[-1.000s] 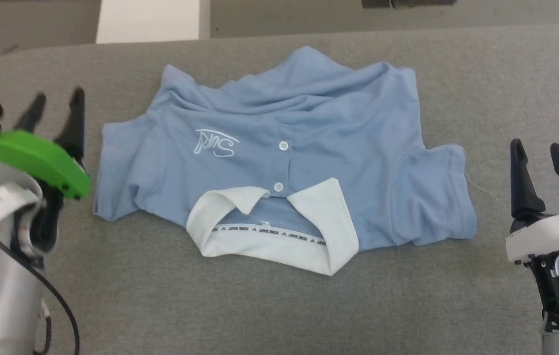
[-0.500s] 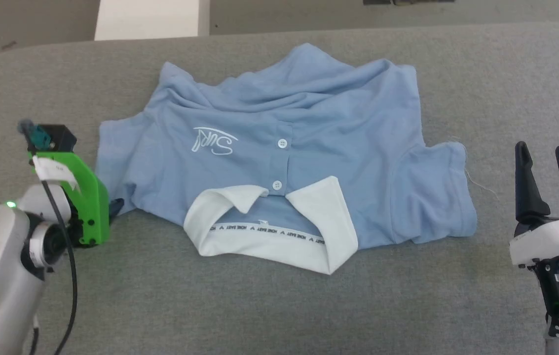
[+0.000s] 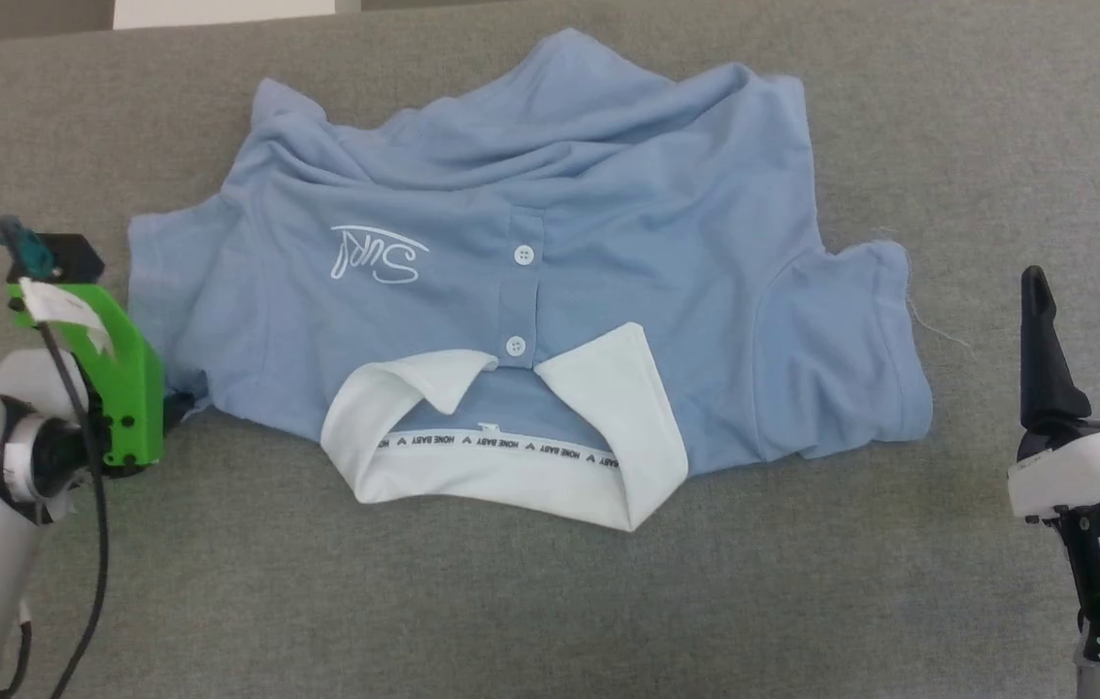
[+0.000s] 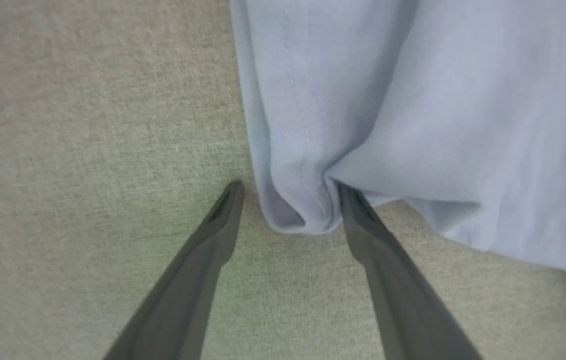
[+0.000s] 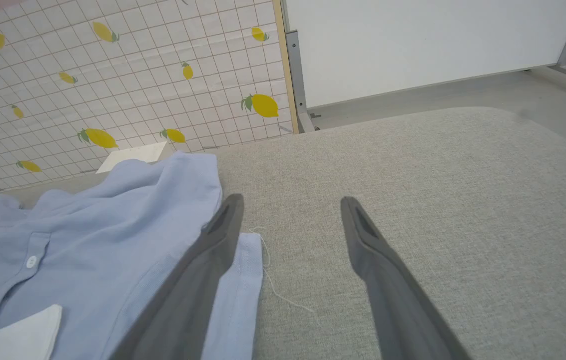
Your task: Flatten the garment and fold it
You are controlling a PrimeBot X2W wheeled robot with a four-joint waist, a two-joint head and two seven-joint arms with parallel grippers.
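Repeating "HONE BABY" print lines the garment [image 3: 627, 194] collar [image 3: 598, 408]; left jaws and right jaws spread.

Head cam sits high, pitched steeply down at the grey table [image 3: 530, 621], with the whole garment [image 3: 550, 194] in frame at mid-range. Left wrist cam is very close, looking down along the left gripper [image 4: 288, 186] at one sleeve corner [image 4: 292, 220], which head view has at its left. Right wrist cam is low, at a shallow angle across the table toward the lemon-print wall [image 5: 113, 75]. It shares the other sleeve [image 5: 245, 300] with head view.
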